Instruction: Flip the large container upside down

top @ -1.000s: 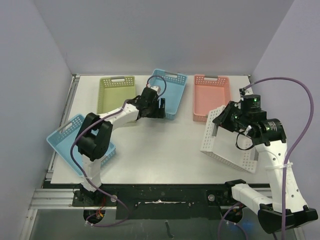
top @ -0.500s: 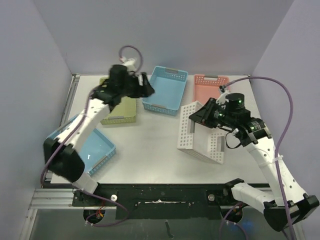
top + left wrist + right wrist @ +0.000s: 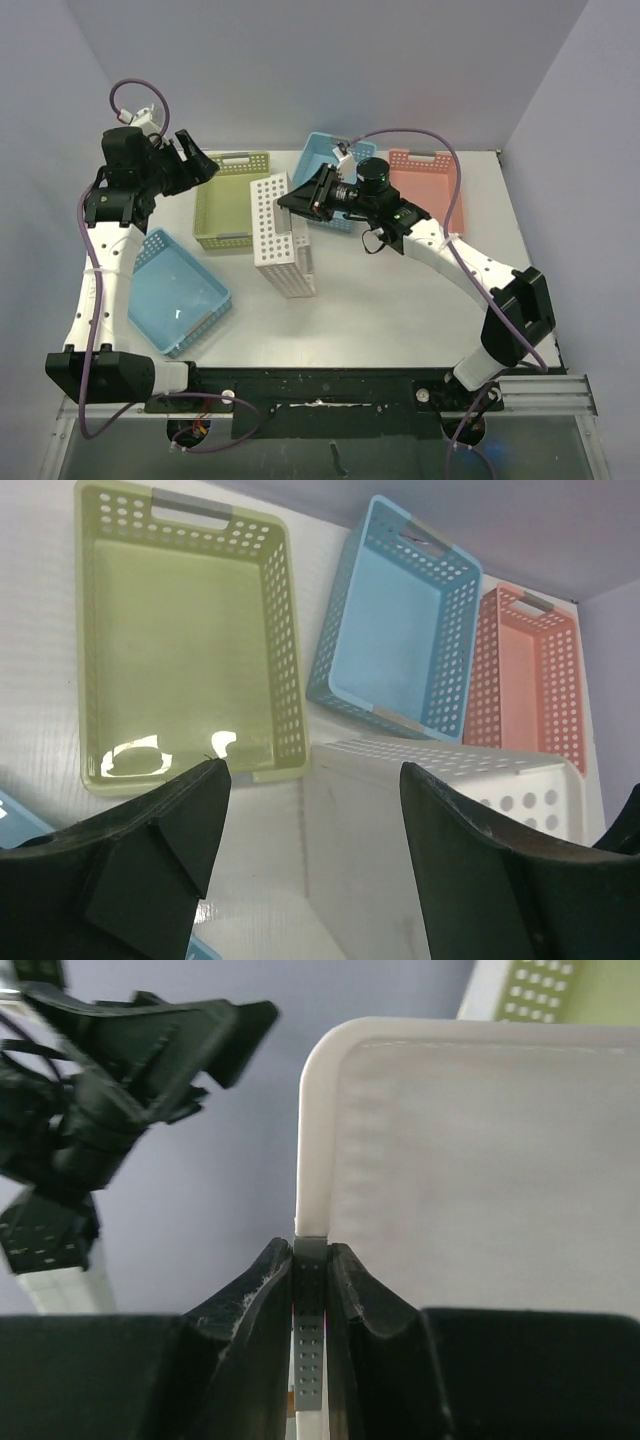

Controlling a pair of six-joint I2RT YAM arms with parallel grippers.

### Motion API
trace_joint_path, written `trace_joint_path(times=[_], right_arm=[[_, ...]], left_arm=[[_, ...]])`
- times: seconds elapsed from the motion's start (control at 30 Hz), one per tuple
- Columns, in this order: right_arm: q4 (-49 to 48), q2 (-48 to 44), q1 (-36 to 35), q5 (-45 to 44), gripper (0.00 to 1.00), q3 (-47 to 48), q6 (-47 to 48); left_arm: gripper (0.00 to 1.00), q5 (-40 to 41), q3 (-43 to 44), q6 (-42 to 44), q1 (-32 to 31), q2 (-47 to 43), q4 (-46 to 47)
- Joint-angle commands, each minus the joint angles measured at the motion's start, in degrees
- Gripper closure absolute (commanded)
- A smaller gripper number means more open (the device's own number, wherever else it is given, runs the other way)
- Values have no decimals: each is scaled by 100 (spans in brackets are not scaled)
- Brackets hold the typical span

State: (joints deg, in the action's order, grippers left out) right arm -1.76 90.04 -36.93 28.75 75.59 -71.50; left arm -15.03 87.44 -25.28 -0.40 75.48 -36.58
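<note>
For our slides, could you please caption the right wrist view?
Right gripper pinching the white basket by its rim; left gripper open beyond.

- White worktop, walled in at the back and sides.
- Green basket at rear left, open side up.
- Blue basket just right of it (set at a slant).
- Pink basket at rear right.
- Second blue basket near the front left edge.
- White container is held up on edge, close in front of the green and blue baskets.

Over the tabletop, the large container was held on edge before the rear-left basket and rear-middle basket; the front-left basket lay apart.
</note>
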Motion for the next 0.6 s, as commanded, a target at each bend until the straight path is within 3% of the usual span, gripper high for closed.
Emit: trace_joint_path(times=[0.0,0.1,0.33,0.43,0.57], right_arm=[[-2300,-22,-22,444,100,241,-1176],[-2542,-145,77,464,100,-271,-1384],[-3628,-993,454,547,100,-3034,-2270],[-3517,-1579,634,509,100,-3979,-2294],[-2428,-2631,1141,568,99,-4779,-1918]], left_arm=[[32,-192,327,141,102,10,-269],[32,-309,292,116,102,76,-209],[32,-443,195,147,95,142,-107],[32,-470,193,191,89,157,-110],[32,-559,141,207,23,209,-89]])
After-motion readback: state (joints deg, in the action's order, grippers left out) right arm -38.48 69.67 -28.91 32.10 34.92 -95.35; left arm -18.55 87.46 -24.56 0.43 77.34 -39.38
